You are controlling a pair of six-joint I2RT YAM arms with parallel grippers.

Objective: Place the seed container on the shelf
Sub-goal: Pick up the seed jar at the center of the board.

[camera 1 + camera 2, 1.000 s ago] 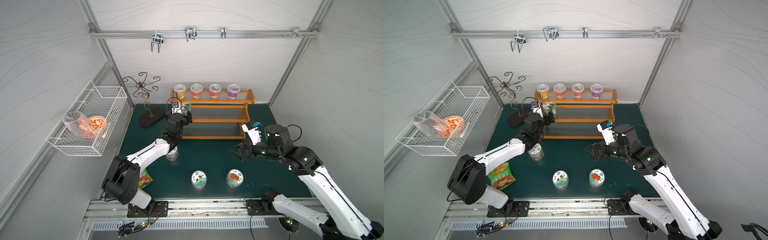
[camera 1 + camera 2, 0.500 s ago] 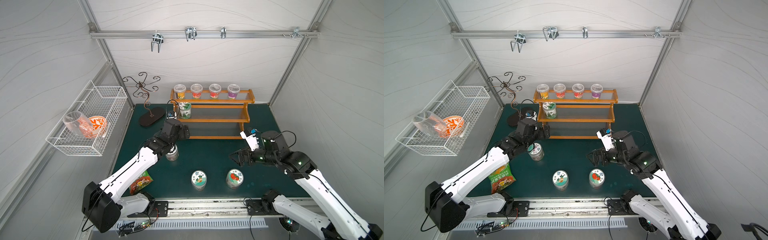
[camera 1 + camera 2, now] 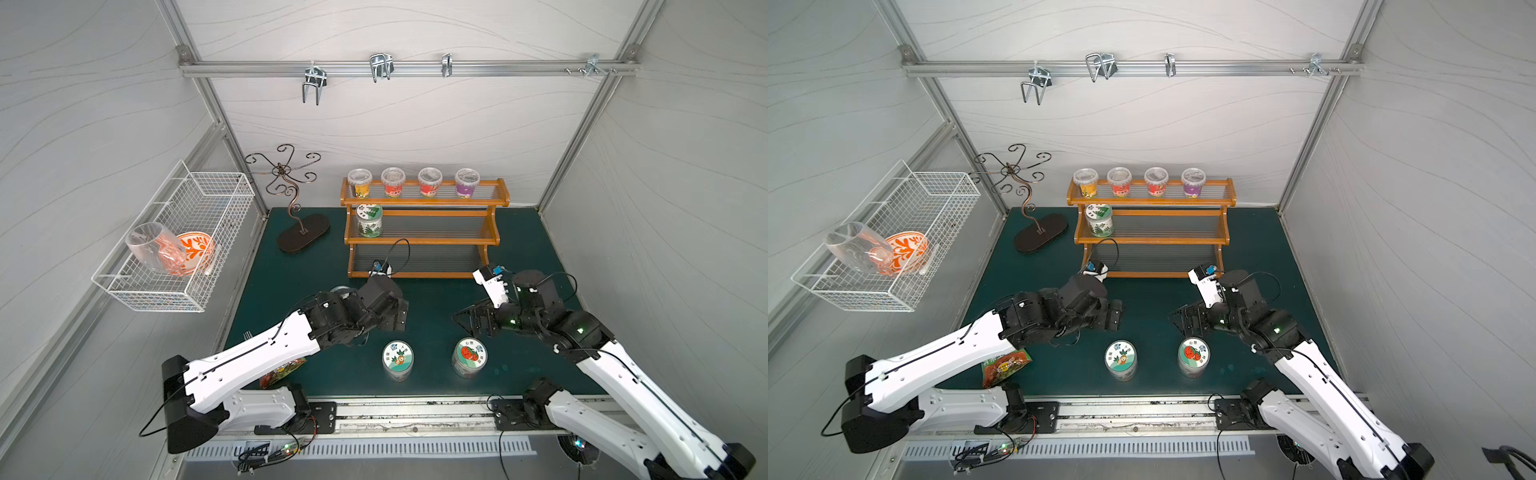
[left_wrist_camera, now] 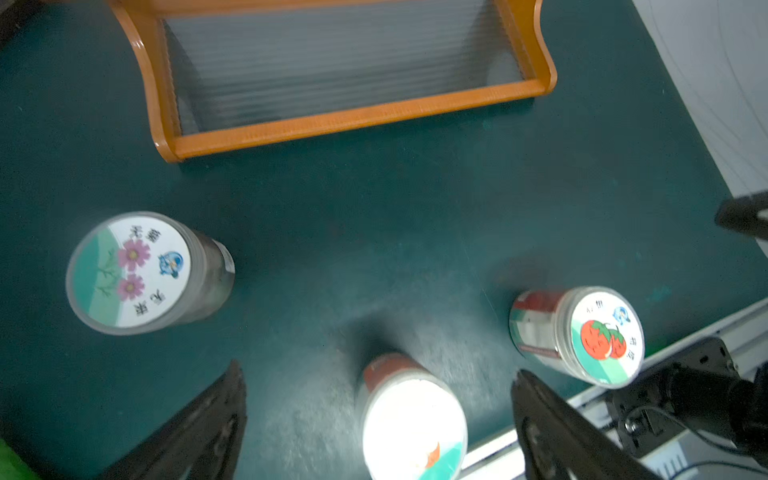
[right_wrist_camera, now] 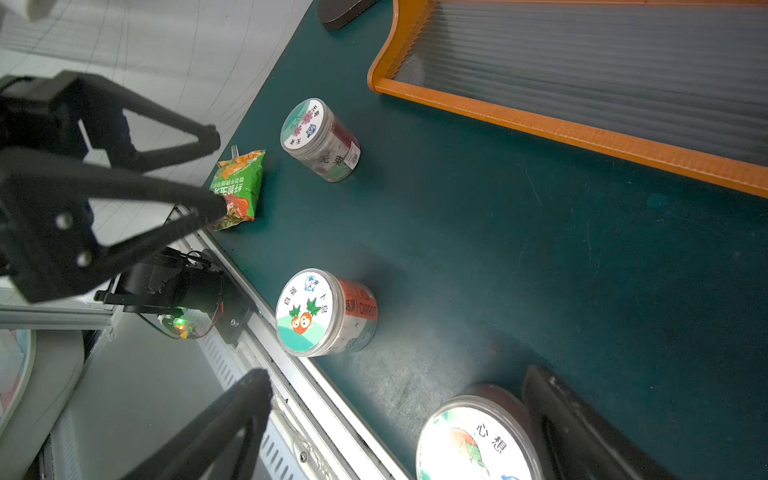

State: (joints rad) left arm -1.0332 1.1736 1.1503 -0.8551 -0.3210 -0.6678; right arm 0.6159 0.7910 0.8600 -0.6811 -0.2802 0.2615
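A: What is the shelf (image 3: 422, 240) made of?

B: It has an orange-brown wooden frame with curved side pieces, stepped in three tiers. Each tier is a clear ribbed panel. Four small lidded cups (image 3: 430, 182) with coloured labels line the top tier.

A: And the seed container?

B: The green-labelled seed container (image 3: 369, 220) is a clear round jar with a flat printed lid. It stands upright at one end of the middle tier, well beyond both sets of fingers.

A: What is on the desk (image 3: 523, 245)?

B: A dark green mat covers it, scuffed pale in places. Three similar jars stand upright on it. The flower jar (image 4: 137, 272) is off to one side of the left fingers (image 4: 199, 428). The carrot jar (image 3: 397, 359) shows in the gap between those fingers in the left wrist view, apart from both. The tomato jar (image 3: 469, 356) is just beside one of the right fingers (image 5: 582, 432). A crinkled green foil snack bag (image 5: 239, 189) lies flat behind the left fingers, under that arm.

A: How do the arms stand?

B: The left arm stretches low and slantwise across the desk, with its wrist bent downward. The right arm reaches in from the opposite side, with its wrist tipped toward the tomato jar. Both pairs of black, triangular-framed fingers are spread wide and hold nothing.
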